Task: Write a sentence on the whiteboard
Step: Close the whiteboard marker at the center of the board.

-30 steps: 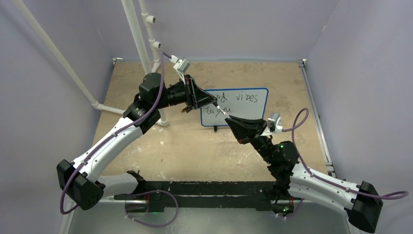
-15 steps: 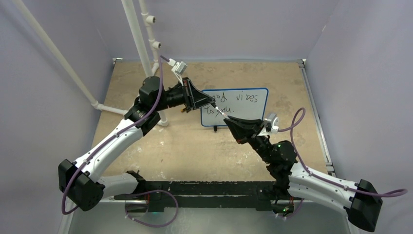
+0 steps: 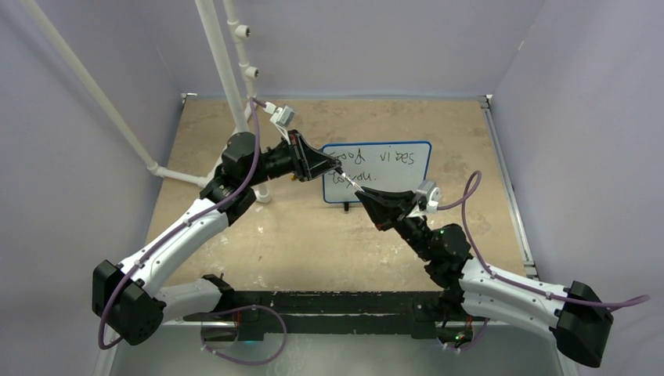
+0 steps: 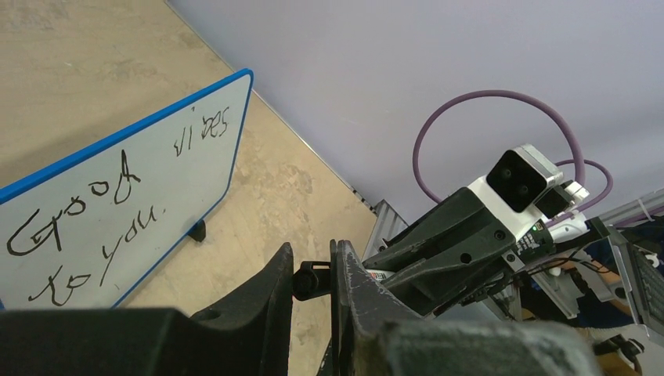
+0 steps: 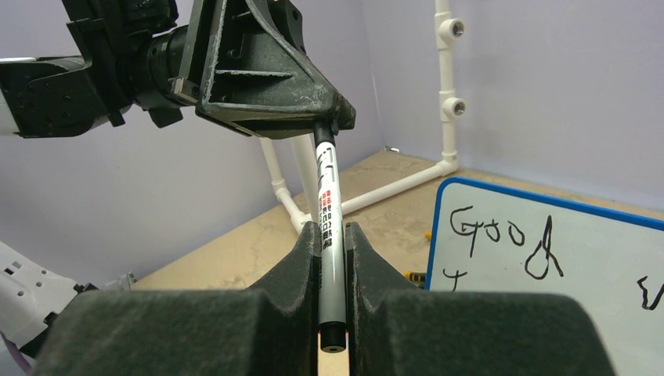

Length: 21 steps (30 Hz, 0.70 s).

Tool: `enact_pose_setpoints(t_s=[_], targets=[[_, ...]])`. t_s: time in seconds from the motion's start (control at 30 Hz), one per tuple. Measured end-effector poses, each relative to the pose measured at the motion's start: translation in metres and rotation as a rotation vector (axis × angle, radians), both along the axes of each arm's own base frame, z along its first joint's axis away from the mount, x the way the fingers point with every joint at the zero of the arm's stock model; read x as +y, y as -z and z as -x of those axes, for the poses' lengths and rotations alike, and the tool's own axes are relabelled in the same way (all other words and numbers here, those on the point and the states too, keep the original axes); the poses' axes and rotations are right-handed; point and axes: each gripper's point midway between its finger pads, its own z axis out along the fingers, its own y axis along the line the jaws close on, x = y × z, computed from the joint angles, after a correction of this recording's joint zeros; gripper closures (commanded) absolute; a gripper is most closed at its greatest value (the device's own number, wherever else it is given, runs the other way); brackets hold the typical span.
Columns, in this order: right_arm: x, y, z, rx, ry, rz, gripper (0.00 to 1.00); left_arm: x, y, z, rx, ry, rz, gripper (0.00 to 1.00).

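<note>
The whiteboard stands at the table's back middle, blue-rimmed. The sentence reads "Good vibes to you." in two black lines. It shows in the left wrist view on the board, and partly in the right wrist view. A white marker spans both grippers in front of the board's left part. My left gripper is shut on its black cap. My right gripper is shut on the marker's barrel, tail end toward the camera.
A white pipe frame rises at the back left, with a foot pipe along the table. Purple-grey walls close in on three sides. The board's black foot rests on the tan tabletop.
Both grippers, joined by the marker, have drifted slightly left. The left wrist has tilted. The left gripper has closed a little further; the right grip has not changed.
</note>
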Motion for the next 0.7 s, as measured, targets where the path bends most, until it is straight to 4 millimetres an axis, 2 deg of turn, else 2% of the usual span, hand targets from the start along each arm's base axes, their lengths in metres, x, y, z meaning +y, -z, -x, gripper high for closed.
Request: enact_pose_setpoints(t_s=[0.7], targets=[[-0.0038,-0.0049,0.001,-0.018,0.008,-0.029,1.0,-0.0096,-0.0031,0.0042,-0.068,-0.019,0.035,1.0]])
